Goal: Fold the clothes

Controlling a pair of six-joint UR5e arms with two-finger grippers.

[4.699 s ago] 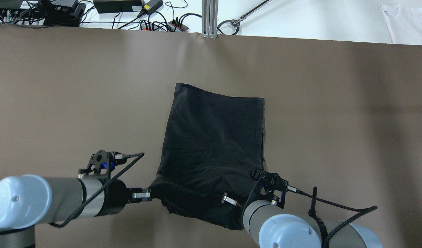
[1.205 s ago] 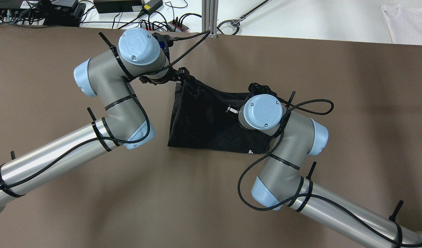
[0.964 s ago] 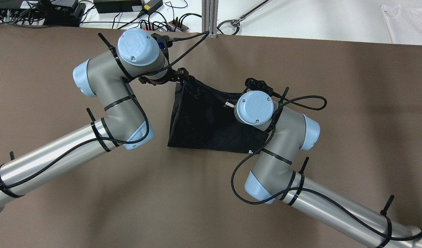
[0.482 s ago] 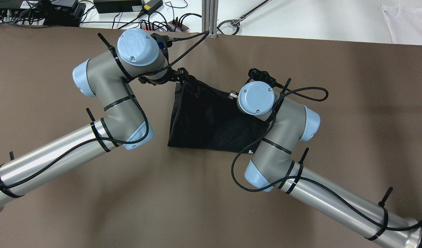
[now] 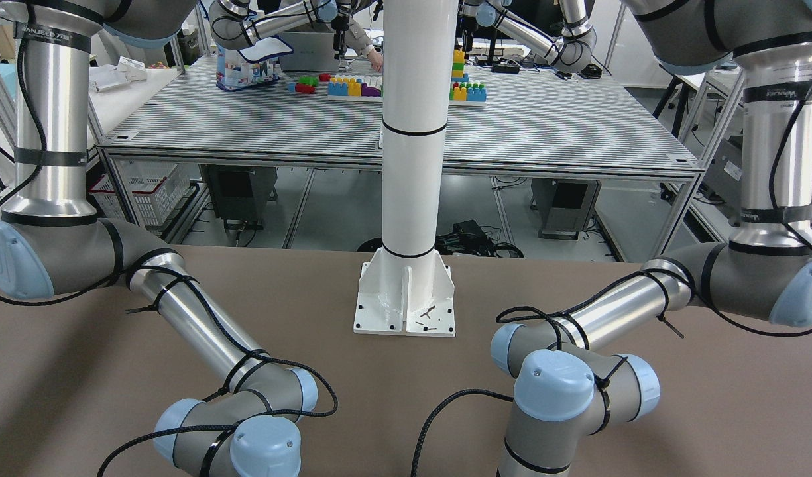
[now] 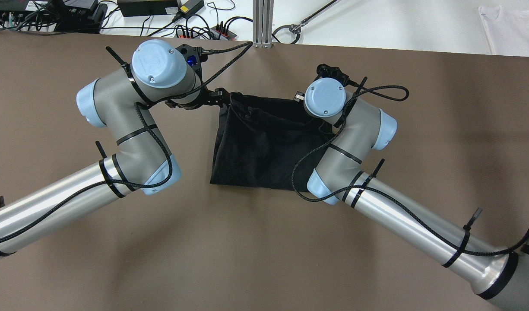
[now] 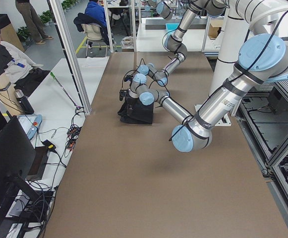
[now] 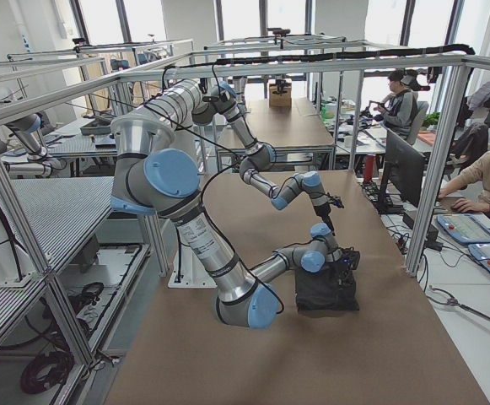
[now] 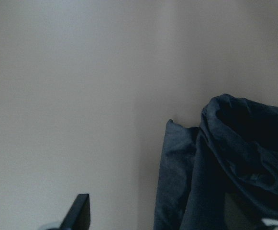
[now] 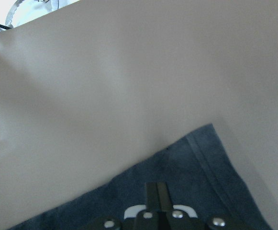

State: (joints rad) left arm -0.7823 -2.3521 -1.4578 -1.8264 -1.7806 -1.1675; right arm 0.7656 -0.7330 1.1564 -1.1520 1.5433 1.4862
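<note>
Silver-grey arms [image 6: 52, 203], pale-blue joint caps [image 6: 324, 97], black braided cables [image 6: 389, 87]

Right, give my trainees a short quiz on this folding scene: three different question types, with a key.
1. True or false: the garment touches the white pole.
2. The left hand and right hand sit at the garment's edge: A) nearest the robot; B) farthest from the robot; C) along its right side.
3. Fill in: the table is ___ in colour.
Key: 1 false; 2 B; 3 brown.
</note>
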